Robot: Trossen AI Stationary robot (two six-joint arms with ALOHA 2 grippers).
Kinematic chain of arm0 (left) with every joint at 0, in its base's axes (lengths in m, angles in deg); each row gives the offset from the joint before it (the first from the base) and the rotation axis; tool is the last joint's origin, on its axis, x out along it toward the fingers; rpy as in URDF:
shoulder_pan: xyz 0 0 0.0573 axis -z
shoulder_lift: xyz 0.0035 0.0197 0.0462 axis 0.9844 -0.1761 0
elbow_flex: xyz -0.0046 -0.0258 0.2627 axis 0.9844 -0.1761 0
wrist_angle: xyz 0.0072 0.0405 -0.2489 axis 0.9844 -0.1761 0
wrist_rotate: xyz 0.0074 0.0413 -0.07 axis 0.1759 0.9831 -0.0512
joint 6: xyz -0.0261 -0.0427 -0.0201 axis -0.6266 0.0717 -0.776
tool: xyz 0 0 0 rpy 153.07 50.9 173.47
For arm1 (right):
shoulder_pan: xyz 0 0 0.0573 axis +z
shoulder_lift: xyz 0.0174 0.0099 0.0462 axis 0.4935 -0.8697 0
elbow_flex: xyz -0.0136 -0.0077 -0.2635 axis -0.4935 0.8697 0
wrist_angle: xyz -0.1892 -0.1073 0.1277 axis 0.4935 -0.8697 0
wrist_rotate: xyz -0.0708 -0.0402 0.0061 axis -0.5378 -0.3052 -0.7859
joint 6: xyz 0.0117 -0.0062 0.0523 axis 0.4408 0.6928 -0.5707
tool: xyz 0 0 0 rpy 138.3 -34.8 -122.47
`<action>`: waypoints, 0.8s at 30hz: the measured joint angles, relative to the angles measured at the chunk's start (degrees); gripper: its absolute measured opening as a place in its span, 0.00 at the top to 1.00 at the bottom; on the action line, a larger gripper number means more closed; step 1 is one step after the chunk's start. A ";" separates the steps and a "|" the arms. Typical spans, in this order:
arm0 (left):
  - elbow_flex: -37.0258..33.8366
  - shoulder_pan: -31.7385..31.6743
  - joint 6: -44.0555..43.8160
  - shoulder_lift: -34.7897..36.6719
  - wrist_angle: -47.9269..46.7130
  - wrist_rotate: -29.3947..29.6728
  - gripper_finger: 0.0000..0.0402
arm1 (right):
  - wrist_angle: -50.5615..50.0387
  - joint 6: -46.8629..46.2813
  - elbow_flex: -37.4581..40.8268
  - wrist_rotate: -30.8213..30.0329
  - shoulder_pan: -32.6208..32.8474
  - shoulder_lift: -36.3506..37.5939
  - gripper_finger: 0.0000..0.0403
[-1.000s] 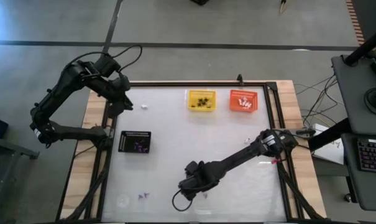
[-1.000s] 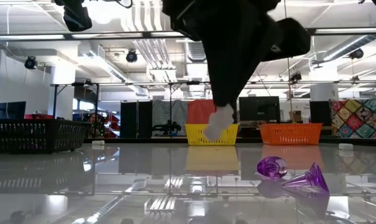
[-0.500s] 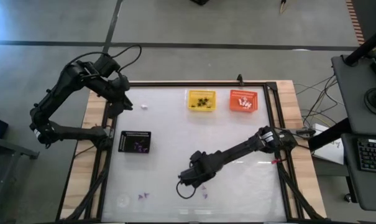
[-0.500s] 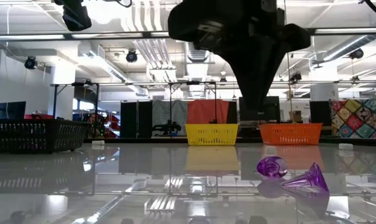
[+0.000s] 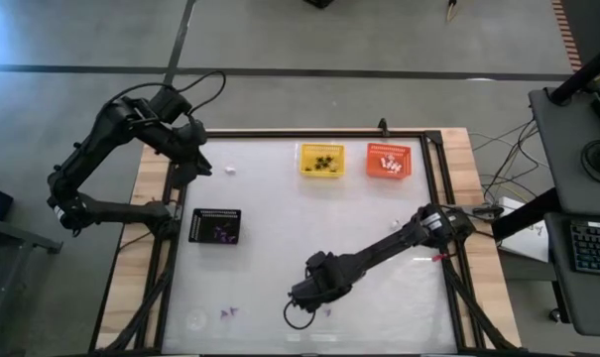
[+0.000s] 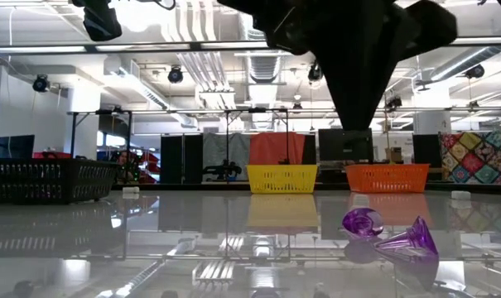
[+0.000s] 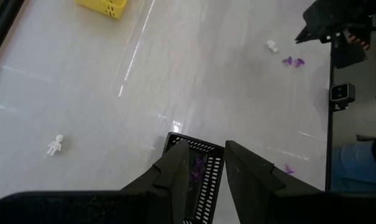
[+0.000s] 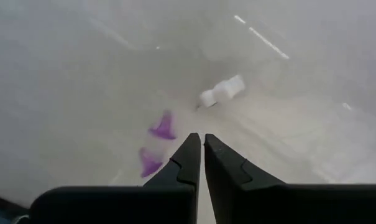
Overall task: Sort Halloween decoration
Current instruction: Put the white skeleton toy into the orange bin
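The white, glossy table mirrors ceiling lights and, in the low view, the room behind: dark racks, monitors, a patchwork quilt. On it, seen from above, the yellow basket and orange basket sit side by side near 12 o'clock, the black basket at 9 o'clock holding purple trinkets. The right gripper hangs low near 6 o'clock, fingers clenched on nothing; just beyond their tips lie two purple cone trinkets and a white trinket. Another purple pair lies toward 7 o'clock, a small white skeleton toward 11. The left gripper waits above the table's 10 o'clock corner, fingers partly parted, empty.
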 joint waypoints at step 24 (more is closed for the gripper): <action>0.00 -0.02 1.33 1.85 -0.05 0.00 0.78 | 6.64 -23.71 10.14 -2.57 0.11 0.02 0.63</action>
